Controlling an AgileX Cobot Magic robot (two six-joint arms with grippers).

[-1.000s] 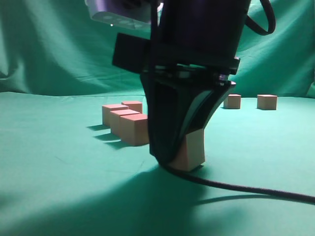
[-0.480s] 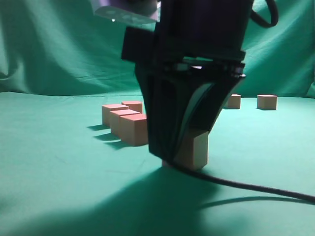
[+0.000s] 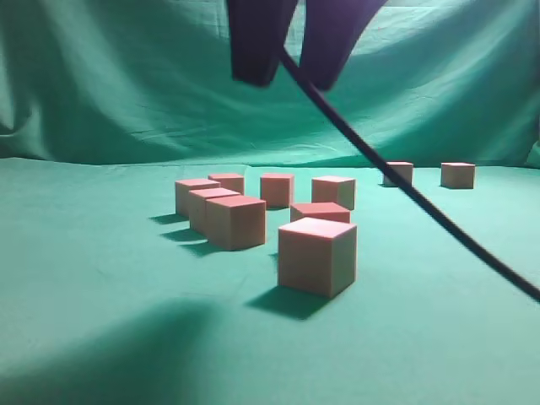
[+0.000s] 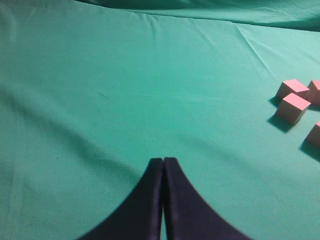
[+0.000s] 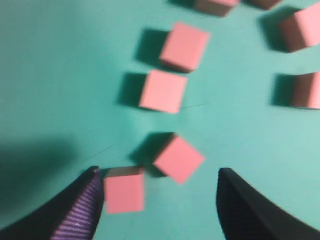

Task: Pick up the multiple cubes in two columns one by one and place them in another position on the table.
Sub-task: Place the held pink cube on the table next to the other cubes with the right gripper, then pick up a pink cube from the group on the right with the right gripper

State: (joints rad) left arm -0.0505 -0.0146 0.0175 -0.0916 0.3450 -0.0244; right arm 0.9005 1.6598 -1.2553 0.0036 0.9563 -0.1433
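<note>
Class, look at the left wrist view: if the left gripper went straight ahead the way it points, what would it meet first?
Probably only the table. The left gripper is shut and points across bare cloth; the cubes lie well off to its right.

Lab set — draped teal backdrop (image 3: 101, 84)

cubes (image 3: 316, 253) clustered centre | table (image 3: 101, 278) left open | cable (image 3: 405, 190) crosses right
</note>
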